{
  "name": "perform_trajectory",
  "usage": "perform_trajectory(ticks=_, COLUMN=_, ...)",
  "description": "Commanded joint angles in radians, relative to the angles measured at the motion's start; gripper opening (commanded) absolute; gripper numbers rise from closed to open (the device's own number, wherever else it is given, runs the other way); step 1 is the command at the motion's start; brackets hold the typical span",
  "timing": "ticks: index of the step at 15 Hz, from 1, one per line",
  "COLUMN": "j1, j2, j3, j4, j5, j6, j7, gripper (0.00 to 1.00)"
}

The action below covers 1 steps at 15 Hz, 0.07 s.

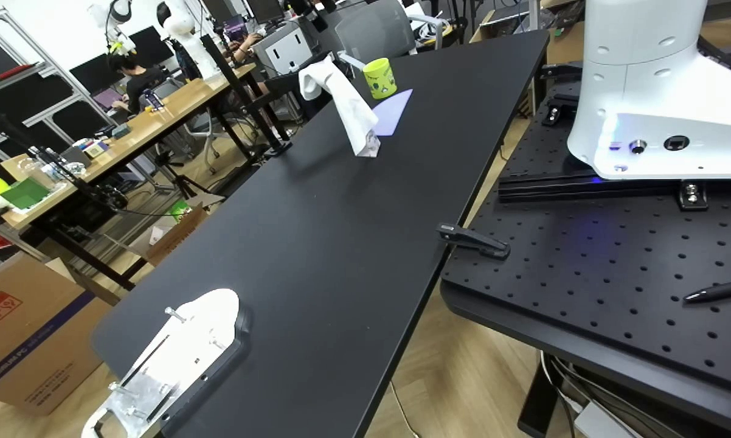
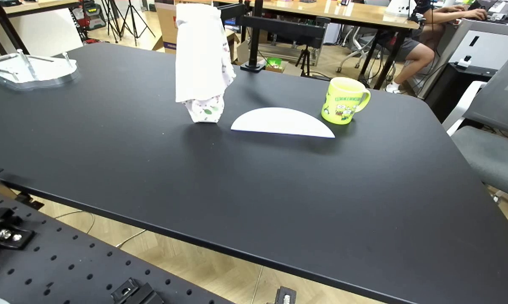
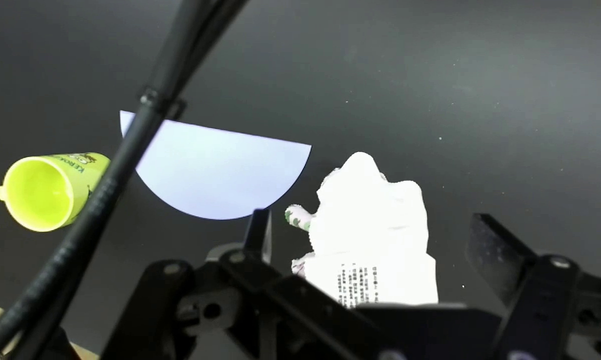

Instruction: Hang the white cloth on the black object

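The white cloth (image 1: 344, 106) hangs over the end of the black stand's arm, long side down. In an exterior view the cloth (image 2: 200, 55) covers the tip of the black arm (image 2: 285, 30), which reaches out from a post. A patterned underside shows at its lower end; I cannot tell whether that touches the table. The stand's post (image 1: 242, 91) rises from the table's far edge. My gripper (image 3: 370, 215) is open and empty. In the wrist view the cloth (image 3: 370, 220) lies between the fingers, with gaps on both sides. The gripper is out of both exterior views.
A yellow-green mug (image 2: 342, 101) and a pale half-round sheet (image 2: 281, 121) are on the table beside the cloth. A white plate with metal pegs (image 1: 183, 347) lies at the table's other end. A black cable (image 3: 125, 165) crosses the wrist view.
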Motion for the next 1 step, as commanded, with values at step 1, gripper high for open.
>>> perform_trajectory(ticks=1, j1=0.002, j2=-0.003, j3=-0.001, j4=0.000, j5=0.000, j6=-0.002, j7=-0.002, gripper=1.00)
